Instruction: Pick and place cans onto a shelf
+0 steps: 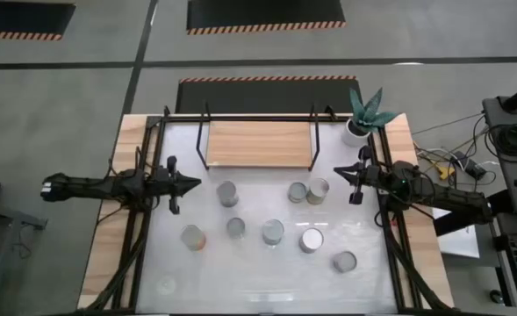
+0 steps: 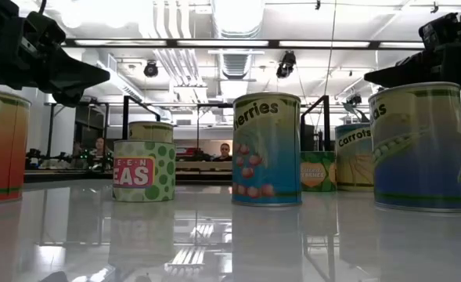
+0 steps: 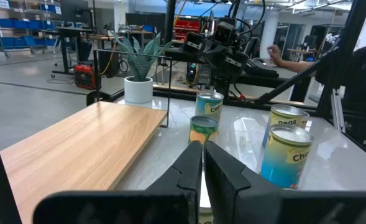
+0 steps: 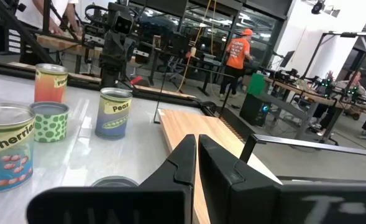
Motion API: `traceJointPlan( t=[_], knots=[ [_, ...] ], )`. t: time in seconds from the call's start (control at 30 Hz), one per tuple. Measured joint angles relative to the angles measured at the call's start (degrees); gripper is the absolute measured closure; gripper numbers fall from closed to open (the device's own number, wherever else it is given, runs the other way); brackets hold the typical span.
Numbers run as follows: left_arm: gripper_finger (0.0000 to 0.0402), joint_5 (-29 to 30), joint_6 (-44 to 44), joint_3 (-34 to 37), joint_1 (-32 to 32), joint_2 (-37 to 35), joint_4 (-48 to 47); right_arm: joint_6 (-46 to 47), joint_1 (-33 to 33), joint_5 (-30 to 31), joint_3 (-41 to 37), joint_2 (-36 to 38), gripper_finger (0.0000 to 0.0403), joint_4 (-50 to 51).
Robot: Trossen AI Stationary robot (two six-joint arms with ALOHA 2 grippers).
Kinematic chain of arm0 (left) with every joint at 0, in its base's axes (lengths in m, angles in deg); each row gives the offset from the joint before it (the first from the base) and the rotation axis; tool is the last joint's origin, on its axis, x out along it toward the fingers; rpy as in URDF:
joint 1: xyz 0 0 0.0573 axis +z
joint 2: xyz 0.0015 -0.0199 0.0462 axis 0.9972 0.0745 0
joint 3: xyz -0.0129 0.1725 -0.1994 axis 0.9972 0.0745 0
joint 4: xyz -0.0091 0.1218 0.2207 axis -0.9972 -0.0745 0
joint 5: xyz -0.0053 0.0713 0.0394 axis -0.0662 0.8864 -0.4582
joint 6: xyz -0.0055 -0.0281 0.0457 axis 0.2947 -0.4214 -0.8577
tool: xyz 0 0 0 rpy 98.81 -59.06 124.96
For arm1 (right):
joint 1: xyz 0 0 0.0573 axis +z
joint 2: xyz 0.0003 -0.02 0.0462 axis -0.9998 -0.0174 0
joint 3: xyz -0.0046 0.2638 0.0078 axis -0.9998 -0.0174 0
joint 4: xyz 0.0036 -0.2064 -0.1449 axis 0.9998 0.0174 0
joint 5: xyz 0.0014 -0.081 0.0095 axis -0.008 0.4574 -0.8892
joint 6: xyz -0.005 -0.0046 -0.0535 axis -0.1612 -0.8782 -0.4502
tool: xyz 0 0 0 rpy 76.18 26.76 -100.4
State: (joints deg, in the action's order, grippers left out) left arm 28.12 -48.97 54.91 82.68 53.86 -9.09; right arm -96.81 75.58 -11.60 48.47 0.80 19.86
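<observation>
Cans stand loose on the white surface (image 1: 258,272), all of them on the near side of the shelf (image 1: 260,143), which lies bare at the far edge between thin black rods.

Going left to right in the high view: the left tool (image 1: 194,183) hovers at the left of the surface, level with the shelf's near edge, its fingers (image 3: 189,163) pressed together and gripping nothing. Leftmost of the cans, toward the near edge, is the can with the orange label (image 1: 193,237). Next comes a grey-lidded can (image 1: 227,193) just off the shelf's near left corner, with another can (image 1: 235,227) nearer to the viewer. A fourth can (image 1: 273,232) sits near the middle. Two cans touch each other below the shelf's right end: one (image 1: 297,191) on the left, one with a paler lid (image 1: 318,190) on the right. A white-lidded can (image 1: 311,240) stands nearer, and the last can (image 1: 345,261) is the nearest and rightmost.

The right tool (image 1: 338,173) hangs to the right of the touching pair, its fingers (image 4: 184,160) likewise closed on nothing. A potted plant (image 1: 361,116) stands at the far right corner, beside the shelf's right end.
</observation>
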Motion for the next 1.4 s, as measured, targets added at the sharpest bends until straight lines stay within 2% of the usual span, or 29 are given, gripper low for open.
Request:
traceJointPlan(
  t=[1.2,1.33,1.4],
  knots=[
    [0.0401,0.0,-0.3,0.0,0.0,0.0,0.0,0.0,0.0,0.0,0.0,0.0,0.0394,0.0],
    [0.0401,1.3,-11.6,0.0,0.1,0.0,0.5,0.0,0.0,0.0,0.0,0.0,0.0394,0.0],
    [0.0401,1.7,-12.2,0.0,0.1,0.1,3.8,0.0,0.0,0.0,0.0,0.0,0.0394,0.0]
  ],
)
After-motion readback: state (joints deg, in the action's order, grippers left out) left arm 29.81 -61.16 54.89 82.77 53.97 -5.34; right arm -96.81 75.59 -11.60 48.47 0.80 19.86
